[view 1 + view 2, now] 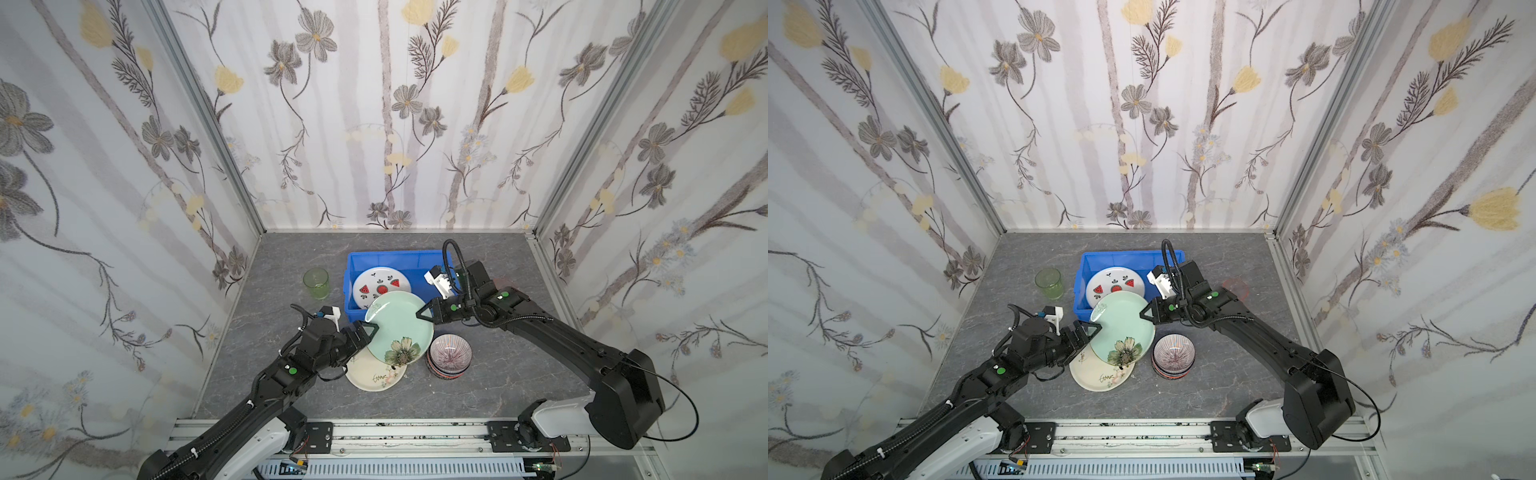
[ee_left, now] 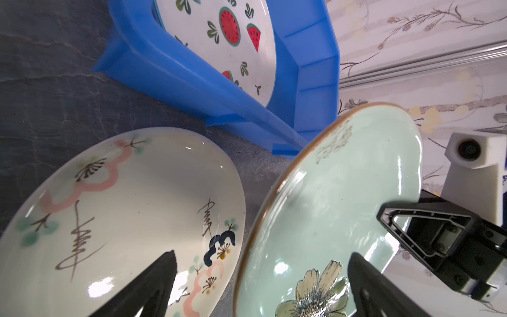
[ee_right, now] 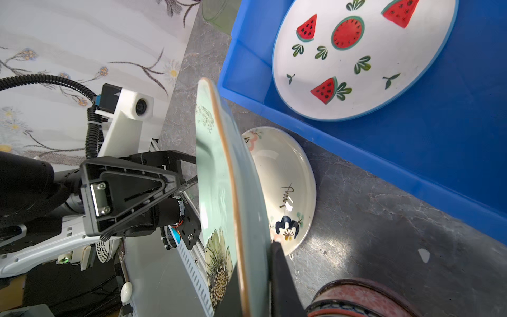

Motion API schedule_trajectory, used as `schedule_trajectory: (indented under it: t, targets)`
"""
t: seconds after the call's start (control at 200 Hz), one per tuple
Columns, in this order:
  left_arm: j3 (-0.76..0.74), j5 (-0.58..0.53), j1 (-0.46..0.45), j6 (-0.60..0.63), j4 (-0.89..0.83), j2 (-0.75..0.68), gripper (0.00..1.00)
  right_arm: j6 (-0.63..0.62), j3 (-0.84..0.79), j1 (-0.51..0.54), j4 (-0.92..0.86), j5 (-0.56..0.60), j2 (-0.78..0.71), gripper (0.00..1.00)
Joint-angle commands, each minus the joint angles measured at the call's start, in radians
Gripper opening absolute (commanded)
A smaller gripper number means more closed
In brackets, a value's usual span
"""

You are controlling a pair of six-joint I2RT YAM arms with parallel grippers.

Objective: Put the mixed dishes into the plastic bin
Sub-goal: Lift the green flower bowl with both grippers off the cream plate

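The right gripper (image 1: 424, 312) clamps the pale green plate (image 1: 399, 326), tilted probably to clear the cream plate (image 1: 372, 380) toward the far bin (image 1: 390, 253); the left gripper (image 1: 369, 334) gapes alongside.

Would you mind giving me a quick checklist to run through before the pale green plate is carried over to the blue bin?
1. Right claw grip on pale green plate: ok, shut on its rim.
2. Left claw open: ok.
3. Left claw clear of the plate: not ok, its fingers stand either side of the plate's edge.
4. Plate free of cream plate below: cannot tell.
5. Space in blue bin: cannot tell; watermelon plate takes much of it, right arm hides part.
6. Bowl stack out of the path: ok, it sits on the near side, away from the bin.
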Motion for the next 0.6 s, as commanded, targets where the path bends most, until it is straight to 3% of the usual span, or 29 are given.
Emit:
schedule_trajectory:
  t: [0.0, 0.28, 0.595]
  targets:
    - [0.026, -0.019, 0.019, 0.007, 0.031, -0.010, 1.00, -0.012, 0.018, -0.017, 0.016, -0.066, -0.020, 0.00]
    - [0.133, 0.056, 0.136, 0.103, 0.024, 0.034, 1.00, -0.009, 0.095, -0.072, -0.011, -0.056, -0.013, 0.00]
    - [0.248, 0.172, 0.265, 0.231, 0.009, 0.188, 1.00, 0.032, 0.170, -0.091, -0.004, -0.014, 0.003, 0.00]
